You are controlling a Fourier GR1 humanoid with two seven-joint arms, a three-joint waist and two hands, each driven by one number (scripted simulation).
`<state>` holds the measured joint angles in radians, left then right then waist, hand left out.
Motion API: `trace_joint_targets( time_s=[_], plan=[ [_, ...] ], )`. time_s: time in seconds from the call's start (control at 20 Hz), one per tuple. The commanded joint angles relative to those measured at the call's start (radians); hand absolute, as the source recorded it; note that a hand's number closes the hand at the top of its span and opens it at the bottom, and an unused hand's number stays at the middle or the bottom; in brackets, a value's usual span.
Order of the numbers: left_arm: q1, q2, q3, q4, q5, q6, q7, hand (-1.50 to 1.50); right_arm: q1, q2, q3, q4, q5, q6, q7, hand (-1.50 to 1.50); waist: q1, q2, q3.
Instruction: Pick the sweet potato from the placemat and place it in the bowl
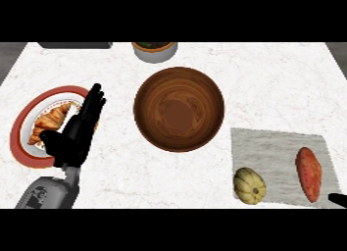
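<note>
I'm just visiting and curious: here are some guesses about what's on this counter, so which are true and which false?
1. The sweet potato lies on the grey placemat. True.
2. The wooden bowl already holds the sweet potato. False: the bowl holds nothing; the sweet potato is on the placemat.
3. A croissant sits on the red-rimmed plate. True.
4. The left hand is curled round the squash. False: its fingers are straight and it shows beside the plate, far from the squash.
5. The right hand shows only as a tip at the view's lower right edge, near the sweet potato. True.
</note>
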<state>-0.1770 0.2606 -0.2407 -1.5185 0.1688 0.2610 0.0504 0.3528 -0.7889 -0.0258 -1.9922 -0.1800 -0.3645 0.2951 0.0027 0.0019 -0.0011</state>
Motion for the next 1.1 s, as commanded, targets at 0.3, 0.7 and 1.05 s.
trace_joint_targets(
  time_s=[0.3, 0.7, 1.05],
  plan=[
    [-0.041, -0.047, 0.019, 0.023, -0.046, -0.01, 0.019, 0.0, -0.074, 0.061, 0.116, 0.114, 0.098, 0.13, 0.14, -1.5, -0.005, -0.001, 0.001],
    [0.108, -0.056, 0.04, -0.027, -0.063, -0.076, -0.036, 0.0, -0.044, 0.123, -0.065, 0.141, 0.042, 0.294, 0.045, -1.5, -0.005, -0.003, 0.001],
    [0.052, -0.085, 0.054, -0.1, -0.086, -0.057, 0.07, 0.0, 0.065, 0.251, -0.112, 0.126, 0.028, 0.336, -0.113, -1.5, -0.009, -0.004, 0.001]
  ],
)
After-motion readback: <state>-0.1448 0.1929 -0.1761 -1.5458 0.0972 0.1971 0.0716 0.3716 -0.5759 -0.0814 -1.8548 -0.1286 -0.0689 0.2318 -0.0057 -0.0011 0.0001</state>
